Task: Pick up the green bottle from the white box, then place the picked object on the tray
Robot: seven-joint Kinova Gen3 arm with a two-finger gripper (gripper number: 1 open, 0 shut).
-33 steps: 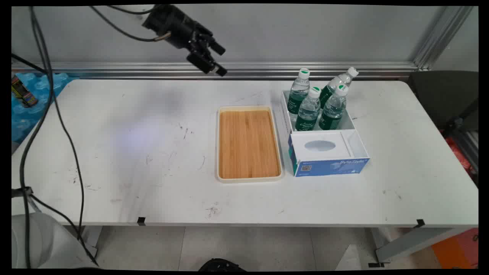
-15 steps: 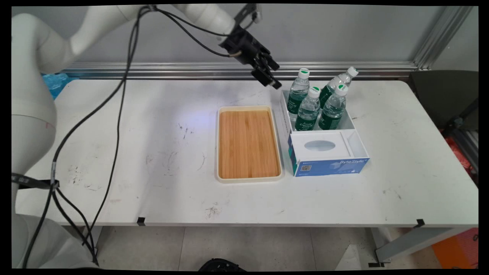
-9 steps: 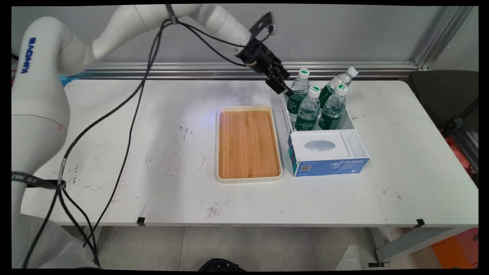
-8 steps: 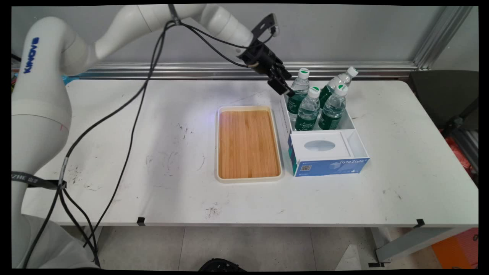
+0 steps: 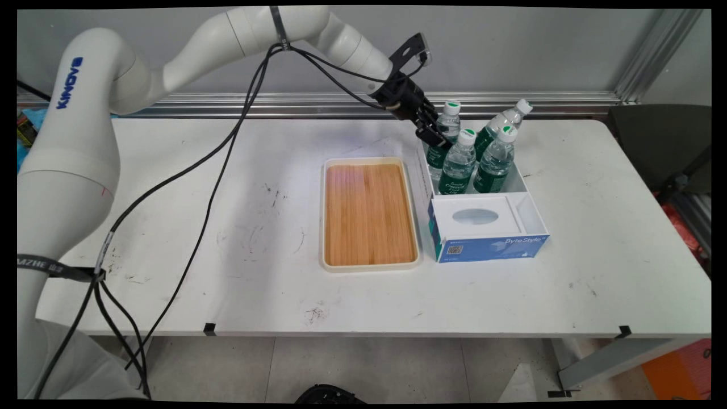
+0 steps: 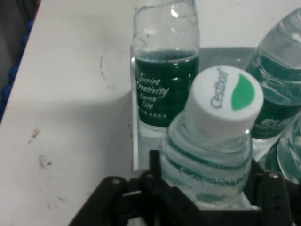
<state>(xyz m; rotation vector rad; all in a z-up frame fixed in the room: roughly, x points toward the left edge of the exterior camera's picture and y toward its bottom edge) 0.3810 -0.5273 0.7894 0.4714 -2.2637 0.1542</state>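
Several water bottles with green labels and white caps stand in the back part of a white box (image 5: 521,183). My gripper (image 5: 435,138) reaches down from the upper left to the back-left bottle (image 5: 450,120). In the hand view that bottle (image 6: 211,141) sits between my gripper's (image 6: 205,165) fingers, one finger (image 6: 155,162) on each side of its shoulder, just under the cap. The front-left bottle (image 6: 164,89) stands right beyond it against the box wall. I cannot tell whether the pads touch the bottle.
A blue and white tissue box (image 5: 483,230) fills the front part of the white box. A bamboo tray (image 5: 369,213) with a cream rim lies just left of it. Black cables (image 5: 187,170) hang from the arm over the table's left half.
The gripper has travelled right and down from high over the table's back to the bottles, and now straddles the back-left one. The bottles, tray and box have not moved.
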